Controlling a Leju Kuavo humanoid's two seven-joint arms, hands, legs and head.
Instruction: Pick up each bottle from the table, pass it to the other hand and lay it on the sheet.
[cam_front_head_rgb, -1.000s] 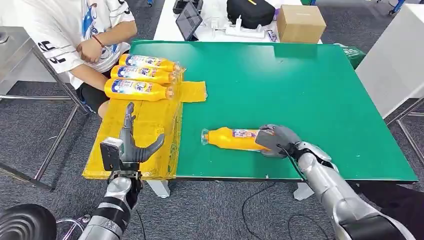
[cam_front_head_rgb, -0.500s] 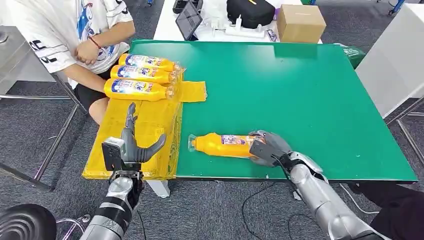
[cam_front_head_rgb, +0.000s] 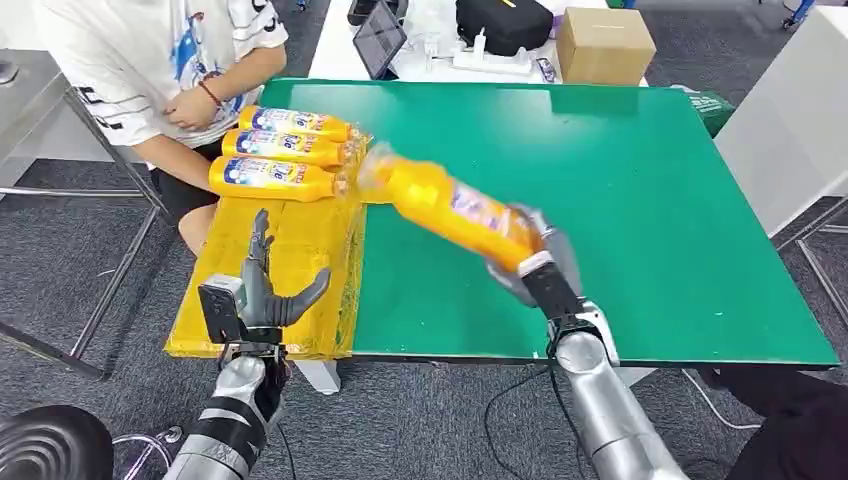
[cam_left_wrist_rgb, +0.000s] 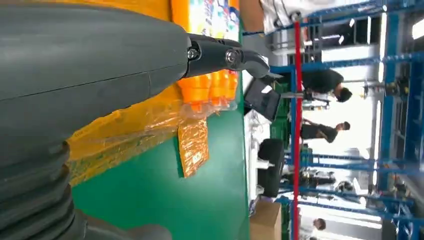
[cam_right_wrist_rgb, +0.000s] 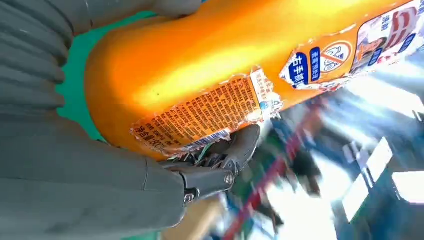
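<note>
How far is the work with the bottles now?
Done: three bottles already lie side by side on the yellow sheet. In hand: the right hand holds a fourth bottle by its base, tilted above the green table. Left: the left hand, open over the sheet, has not yet taken it, and it must still be laid down.

The raised orange bottle (cam_front_head_rgb: 455, 212) is motion-blurred; its base is hidden inside the right hand (cam_front_head_rgb: 535, 262), its label print unreadable.
</note>
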